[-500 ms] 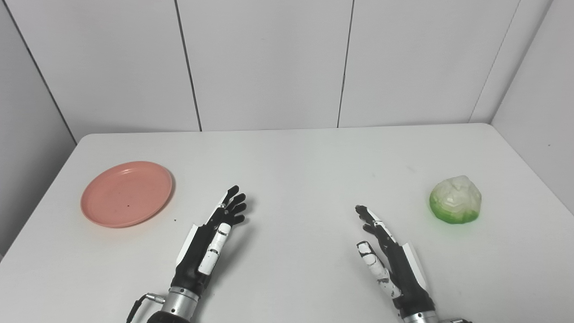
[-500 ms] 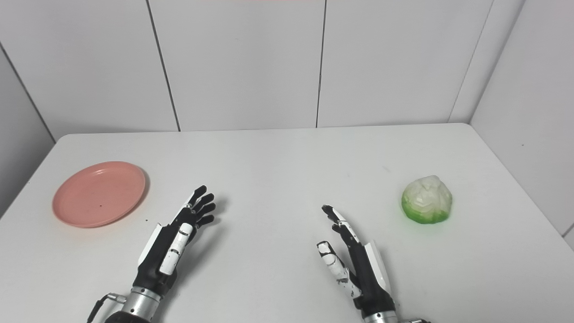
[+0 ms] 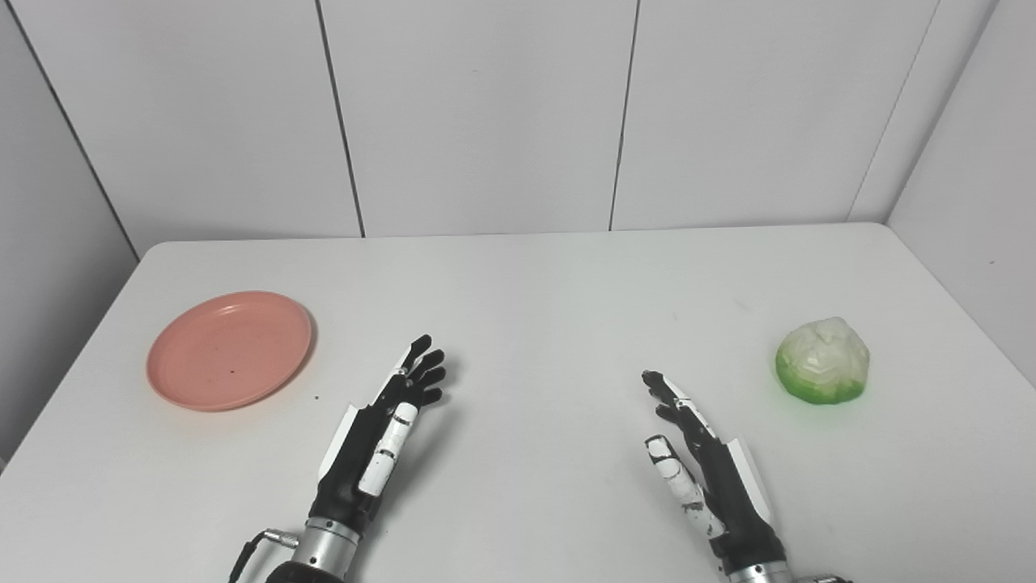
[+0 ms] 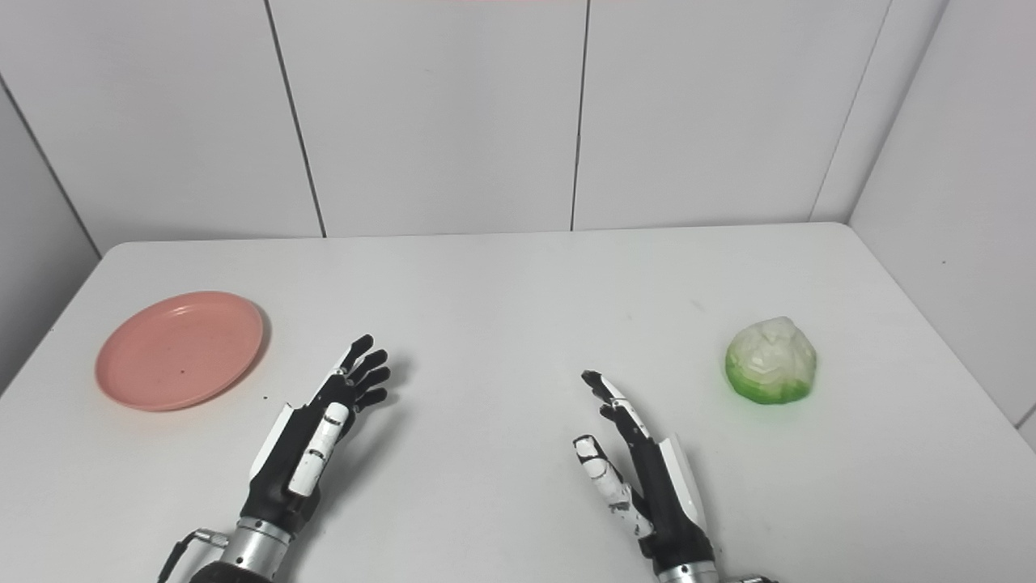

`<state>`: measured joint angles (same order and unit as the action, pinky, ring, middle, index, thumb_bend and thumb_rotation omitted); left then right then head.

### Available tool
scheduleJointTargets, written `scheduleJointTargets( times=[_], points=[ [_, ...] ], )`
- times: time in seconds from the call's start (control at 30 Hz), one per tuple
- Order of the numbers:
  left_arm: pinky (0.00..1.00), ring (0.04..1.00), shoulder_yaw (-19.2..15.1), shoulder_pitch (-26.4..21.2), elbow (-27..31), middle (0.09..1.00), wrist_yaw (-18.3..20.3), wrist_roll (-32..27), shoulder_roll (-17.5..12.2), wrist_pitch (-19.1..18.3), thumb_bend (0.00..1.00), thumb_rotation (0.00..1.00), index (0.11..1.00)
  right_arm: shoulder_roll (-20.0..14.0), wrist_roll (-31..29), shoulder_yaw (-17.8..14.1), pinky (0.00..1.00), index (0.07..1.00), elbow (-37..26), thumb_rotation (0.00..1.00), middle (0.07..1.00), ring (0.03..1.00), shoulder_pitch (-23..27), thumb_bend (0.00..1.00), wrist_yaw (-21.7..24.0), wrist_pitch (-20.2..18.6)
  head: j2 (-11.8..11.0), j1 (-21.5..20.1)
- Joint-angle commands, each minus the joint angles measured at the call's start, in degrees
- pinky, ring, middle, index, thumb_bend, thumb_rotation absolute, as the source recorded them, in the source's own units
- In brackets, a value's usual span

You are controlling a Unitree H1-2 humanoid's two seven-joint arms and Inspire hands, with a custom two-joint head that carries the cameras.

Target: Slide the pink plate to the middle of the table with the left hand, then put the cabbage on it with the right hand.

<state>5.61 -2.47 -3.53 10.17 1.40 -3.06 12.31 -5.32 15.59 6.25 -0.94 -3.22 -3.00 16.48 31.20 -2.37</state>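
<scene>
White counter (image 3: 534, 291) backed by panelled wall | pink plate (image 3: 229, 350) seen at left of frame | cabbage (image 3: 822, 371) at right | left hand (image 3: 380, 429), right hand (image 3: 700, 465) at bottom centre, fingers spread, nothing held

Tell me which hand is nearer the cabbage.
Right. The right hand lies open to the left of the cabbage, apart from it; the left hand is farther off, beside the pink plate.
</scene>
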Motion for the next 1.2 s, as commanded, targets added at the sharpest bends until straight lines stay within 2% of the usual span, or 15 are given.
scheduleJointTargets(
  times=[0.0, 0.2, 0.27, 0.3, 0.33, 0.37, 0.4, 0.5, 0.67, 0.9, 1.17],
  points=[
    [0.87, 0.909, 0.20, 1.97, -9.34, 0.931, -0.39, 0.20, -0.27, 0.06, 0.52, 0.98, 0.935, 0.55, -1.08, -0.24, 0.88, 0.878, 2.99, 1.00, 0.901, 0.906, 1.29, 0.31, 0.28, -0.67, 0.07, 0.08],
    [0.87, 0.909, 0.29, 1.89, -9.20, 0.932, -0.47, 0.33, -0.13, -0.19, 0.53, 0.98, 0.935, 0.20, -0.41, -0.24, 0.87, 0.879, 2.95, 1.00, 0.900, 0.902, 1.40, 0.30, 0.18, -0.80, 0.33, 0.60],
    [0.87, 0.909, 0.46, 1.83, -9.31, 0.932, -0.58, 0.57, 0.06, -0.11, 0.53, 0.98, 0.936, -0.02, -0.95, -0.40, 0.87, 0.880, 3.14, 1.00, 0.900, 0.903, 1.48, 0.31, 0.37, -0.53, 0.21, 1.93],
    [0.87, 0.909, 0.60, 1.73, -9.48, 0.932, -0.75, 0.79, 0.29, 0.06, 0.53, 0.98, 0.936, -0.25, -0.73, -0.51, 0.87, 0.881, 3.29, 1.00, 0.900, 0.903, 1.50, 0.31, 0.23, -0.23, 0.03, 3.73],
    [0.87, 0.908, 0.69, 1.67, -9.60, 0.931, -0.87, 0.95, 0.44, 0.18, 0.53, 0.98, 0.935, -0.42, -0.51, -0.58, 0.87, 0.881, 3.38, 1.00, 0.899, 0.902, 1.51, 0.31, 0.11, -0.04, 0.03, 3.73],
    [0.87, 0.907, 0.79, 1.53, -9.87, 0.930, -1.10, 1.15, 0.75, 0.35, 0.53, 0.98, 0.934, -0.67, -0.50, -0.72, 0.87, 0.881, 3.51, 1.00, 0.899, 0.902, 1.55, 0.31, 0.08, 0.11, -0.24, 5.98],
    [0.87, 0.905, 0.85, 1.44, -10.05, 0.928, -1.26, 1.29, 0.96, 0.46, 0.54, 0.97, 0.931, -0.83, -0.54, -0.81, 0.87, 0.884, 3.60, 1.00, 0.900, 0.902, 1.57, 0.32, 0.08, 0.19, -0.24, 5.98],
    [0.86, 0.901, 1.26, 0.97, -10.72, 0.925, -2.34, 2.61, 2.22, 0.19, 0.56, 0.96, 0.926, -1.94, -2.74, -1.29, 0.87, 0.889, 6.17, 1.00, 0.902, 0.903, 2.25, 0.32, 0.41, 3.88, -1.23, 10.95],
    [0.87, 0.904, 1.84, 0.41, -11.31, 0.928, -3.69, 5.07, 4.14, -0.50, 0.56, 0.98, 0.926, -3.29, -4.62, -1.83, 0.87, 0.888, 7.94, 1.00, 0.898, 0.901, 2.73, 0.36, 0.74, 6.43, -2.34, 15.83],
    [0.87, 0.907, 1.78, -0.05, -11.85, 0.929, -4.10, 6.44, 5.54, -0.44, 0.49, 1.00, 0.929, -3.98, -7.26, -2.16, 0.89, 0.886, 8.14, 1.00, 0.902, 0.913, 2.99, 0.28, 1.97, 6.49, -2.87, 17.30],
    [0.87, 0.910, 1.37, -0.44, -12.44, 0.932, -3.91, 6.09, 5.60, -0.13, 0.48, 1.00, 0.931, -3.86, -7.14, -2.22, 0.88, 0.889, 8.62, 1.00, 0.906, 0.912, 3.21, 0.25, 2.25, 7.55, -2.94, 17.59]
  ],
)
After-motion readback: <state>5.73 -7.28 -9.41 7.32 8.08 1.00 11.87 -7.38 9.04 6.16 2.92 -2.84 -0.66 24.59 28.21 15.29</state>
